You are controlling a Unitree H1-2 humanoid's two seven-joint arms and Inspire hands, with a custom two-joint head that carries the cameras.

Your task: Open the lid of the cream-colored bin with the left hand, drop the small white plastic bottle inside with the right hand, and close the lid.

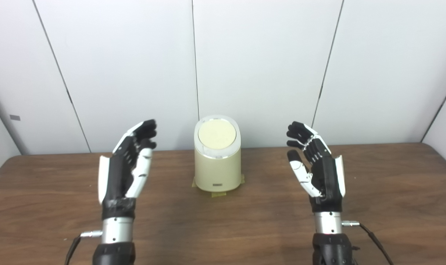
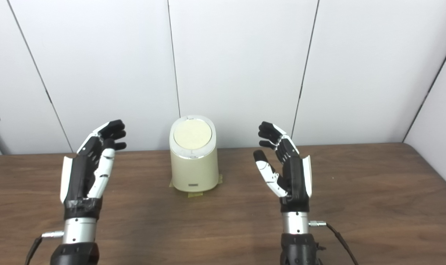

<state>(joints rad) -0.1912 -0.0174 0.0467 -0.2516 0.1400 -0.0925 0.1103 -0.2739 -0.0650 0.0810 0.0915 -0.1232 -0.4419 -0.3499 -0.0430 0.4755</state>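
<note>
The cream-colored bin (image 1: pixel 218 169) stands upright at the middle of the wooden table (image 1: pixel 223 228), near the back wall, fixed with bits of tape at its base. Its round lid (image 1: pixel 217 134) lies flat and closed on top. My left hand (image 1: pixel 129 165) is raised to the left of the bin, palm turned inward, fingers apart and holding nothing. My right hand (image 1: pixel 316 165) mirrors it to the right of the bin, also open with nothing in it. Neither hand touches the bin. No small white plastic bottle shows in either view.
White wall panels (image 1: pixel 259 66) rise just behind the table's back edge. Cables (image 1: pixel 373 239) trail from both wrists toward the bottom edge. Bare wood stretches in front of the bin and out to both sides.
</note>
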